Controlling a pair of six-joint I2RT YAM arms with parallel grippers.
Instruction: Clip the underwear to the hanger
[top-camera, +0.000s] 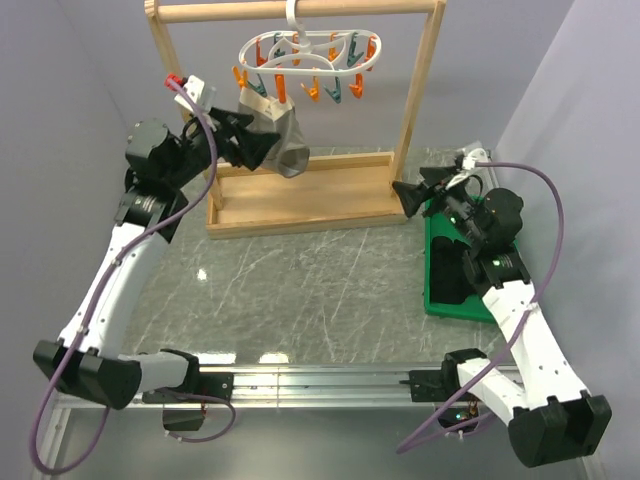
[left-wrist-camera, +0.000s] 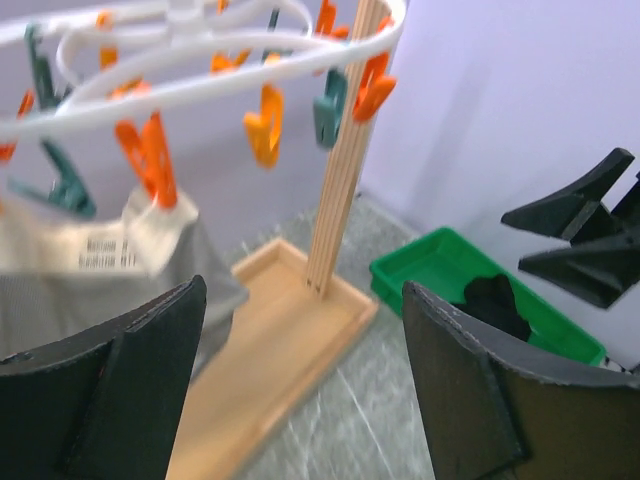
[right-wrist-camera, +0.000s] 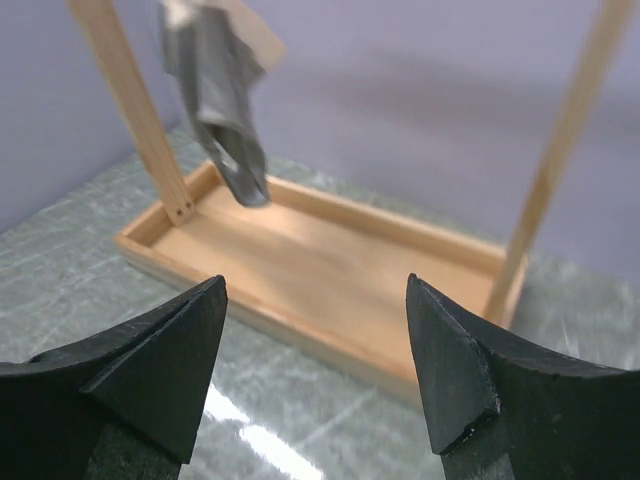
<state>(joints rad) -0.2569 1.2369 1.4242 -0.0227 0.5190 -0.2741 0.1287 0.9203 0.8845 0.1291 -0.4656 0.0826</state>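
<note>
The hanger (top-camera: 310, 50), a white oval frame with orange and teal pegs, hangs by its hook from the wooden rack's top bar; it also shows in the left wrist view (left-wrist-camera: 200, 75). The black underwear (top-camera: 446, 276) lies in a green tray (top-camera: 433, 304) at the right; it also shows in the left wrist view (left-wrist-camera: 496, 302). My left gripper (top-camera: 262, 148) is open and empty, just below the hanger's left end, beside a hanging grey-beige garment (top-camera: 285, 135). My right gripper (top-camera: 413, 196) is open and empty, near the rack's right post.
The tall wooden rack (top-camera: 300, 195) stands at the back with a tray-like base (right-wrist-camera: 330, 270). The grey-beige garment (left-wrist-camera: 80, 270) is clipped by an orange peg (left-wrist-camera: 150, 160). The green tray (left-wrist-camera: 430, 262) sits right of the rack. Walls close both sides.
</note>
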